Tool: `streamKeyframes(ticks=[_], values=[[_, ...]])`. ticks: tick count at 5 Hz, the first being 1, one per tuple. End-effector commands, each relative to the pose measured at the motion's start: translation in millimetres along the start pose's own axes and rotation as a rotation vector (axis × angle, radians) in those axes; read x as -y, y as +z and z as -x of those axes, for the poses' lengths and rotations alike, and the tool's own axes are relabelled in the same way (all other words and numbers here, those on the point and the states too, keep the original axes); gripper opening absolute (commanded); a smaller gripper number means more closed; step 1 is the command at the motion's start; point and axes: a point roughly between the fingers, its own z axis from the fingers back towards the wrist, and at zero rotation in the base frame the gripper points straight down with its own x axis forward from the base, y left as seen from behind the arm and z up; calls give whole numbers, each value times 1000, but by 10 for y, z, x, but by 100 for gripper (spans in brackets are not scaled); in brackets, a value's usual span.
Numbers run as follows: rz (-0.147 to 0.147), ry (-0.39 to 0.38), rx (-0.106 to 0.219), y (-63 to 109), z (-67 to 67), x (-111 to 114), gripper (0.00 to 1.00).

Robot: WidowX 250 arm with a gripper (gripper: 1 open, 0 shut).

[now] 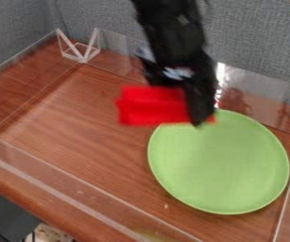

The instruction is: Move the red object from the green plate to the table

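The flat bright red rectangular block is gripped, probably clear of the glossy wood-grain tabletop, by the black gripper, jaws part-open, beside the round lime-green plate's far-left rim, presumably for set-down.

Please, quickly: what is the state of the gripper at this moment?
Gripper: closed on the red object, holding it beside the green plate.

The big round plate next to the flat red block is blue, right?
Not quite. The large round plate beside the flat red ridged block is lime green, not blue, as the camera view shows.
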Motion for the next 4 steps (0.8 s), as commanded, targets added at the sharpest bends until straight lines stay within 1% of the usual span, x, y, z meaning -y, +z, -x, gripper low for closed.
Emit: streamKeyframes(ticks=[1,2,3,4], values=[[-5,-25,15,-157,-69,110,0],[-3,-48,7,-229,-88,270,0],[-4,-74,-8,-299,-120,366,0],[-20,-59,-33,-200,-107,294,0]])
